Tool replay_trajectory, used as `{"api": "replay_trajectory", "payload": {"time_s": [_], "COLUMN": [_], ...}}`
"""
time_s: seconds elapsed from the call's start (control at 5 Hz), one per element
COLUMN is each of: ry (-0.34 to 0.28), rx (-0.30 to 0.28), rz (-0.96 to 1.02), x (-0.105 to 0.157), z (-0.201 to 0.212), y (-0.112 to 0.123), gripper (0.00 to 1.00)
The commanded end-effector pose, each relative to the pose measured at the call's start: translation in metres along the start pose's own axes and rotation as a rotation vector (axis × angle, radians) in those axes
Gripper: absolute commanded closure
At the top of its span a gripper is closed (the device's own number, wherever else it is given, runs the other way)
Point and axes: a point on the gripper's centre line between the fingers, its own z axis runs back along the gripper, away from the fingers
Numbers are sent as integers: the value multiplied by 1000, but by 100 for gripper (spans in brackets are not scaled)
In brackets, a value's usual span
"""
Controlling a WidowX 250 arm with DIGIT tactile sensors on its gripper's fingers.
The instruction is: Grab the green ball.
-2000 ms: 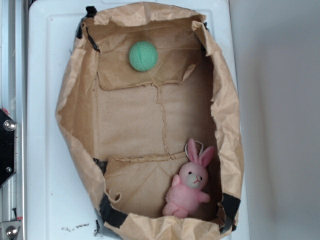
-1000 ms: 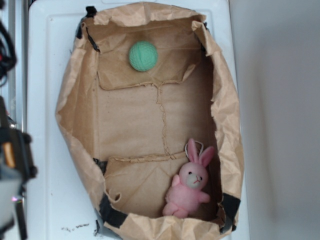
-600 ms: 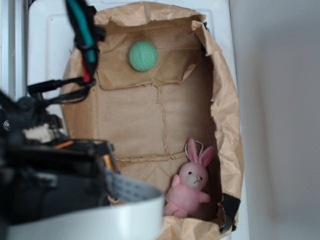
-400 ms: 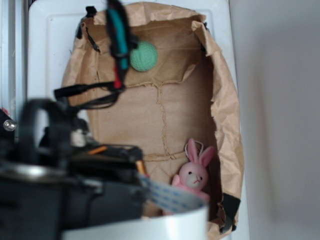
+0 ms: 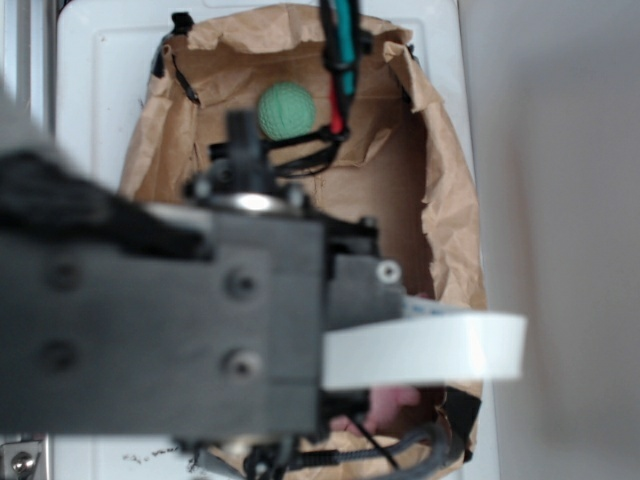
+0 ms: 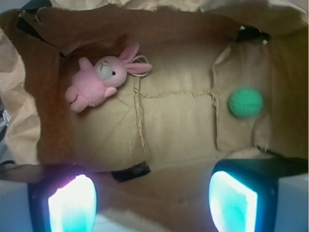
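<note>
The green ball is small, mint-green and ribbed. It lies on the floor of an open brown paper bag near the far end. In the wrist view the ball sits at the right, beyond the right finger. My gripper is open and empty, its two glowing fingers wide apart, high over the bag's side wall and well short of the ball. In the exterior view my black arm covers the bag's lower half and hides the gripper itself.
A pink plush bunny lies at the other end of the bag floor; only a pink scrap shows under my arm. The bag walls are crumpled and taped with black tape. The bag stands on a white surface.
My arm has swung in from the left edge over the bag and now covers the bunny and the bag's lower half. The ball and the bunny have not moved.
</note>
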Motion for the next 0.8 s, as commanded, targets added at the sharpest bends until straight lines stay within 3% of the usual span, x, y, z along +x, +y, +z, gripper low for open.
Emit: {"api": "replay_trajectory", "payload": {"time_s": [0.0, 0.2, 0.4, 0.6], "ry": [-109, -176, -162, -111], "rx": [9, -42, -76, -99], "rz": [120, 369, 540, 714], "x": [27, 25, 20, 17], "z": [-6, -7, -10, -12], "y": [17, 18, 18, 22], "gripper": [0, 0, 0, 0]}}
